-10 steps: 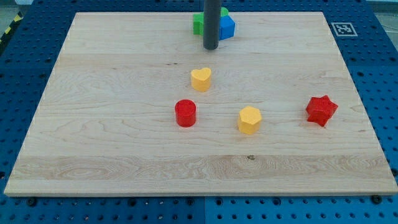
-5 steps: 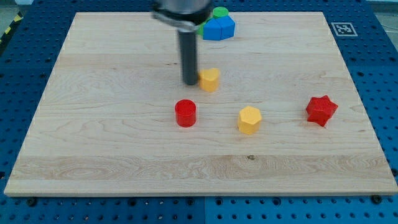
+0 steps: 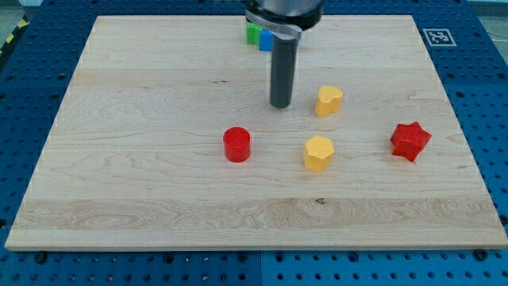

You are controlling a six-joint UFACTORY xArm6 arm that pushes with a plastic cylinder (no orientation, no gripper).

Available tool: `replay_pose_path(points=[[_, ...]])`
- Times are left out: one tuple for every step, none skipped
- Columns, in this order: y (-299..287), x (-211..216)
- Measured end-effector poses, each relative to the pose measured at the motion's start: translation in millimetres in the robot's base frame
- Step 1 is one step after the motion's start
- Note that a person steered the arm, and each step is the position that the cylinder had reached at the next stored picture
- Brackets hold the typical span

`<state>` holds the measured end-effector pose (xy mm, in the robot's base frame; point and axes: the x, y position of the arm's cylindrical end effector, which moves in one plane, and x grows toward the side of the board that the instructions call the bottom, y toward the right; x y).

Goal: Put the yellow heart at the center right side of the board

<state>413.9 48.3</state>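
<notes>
The yellow heart (image 3: pixel 329 101) lies right of the board's middle, above the yellow hexagon (image 3: pixel 318 152). My tip (image 3: pixel 280 105) stands on the board a short way to the heart's left, with a visible gap between them. The rod rises from the tip toward the view's top.
A red cylinder (image 3: pixel 236 144) sits left of the yellow hexagon. A red star (image 3: pixel 410 141) lies near the right edge. A green block (image 3: pixel 252 32) and a blue block (image 3: pixel 266 40) sit at the top edge, partly hidden behind the rod. The wooden board (image 3: pixel 143 183) has blue pegboard around it.
My tip moved from the top down to the heart's left side, then swept right. The yellow heart slid to the right by about two and a half blocks' width.
</notes>
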Motion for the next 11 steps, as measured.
replay_pose_path(points=[[67, -4], [145, -21], [150, -21], [103, -2], [90, 24], [132, 26], [166, 25], [168, 25], [168, 32], [173, 37], [182, 35]])
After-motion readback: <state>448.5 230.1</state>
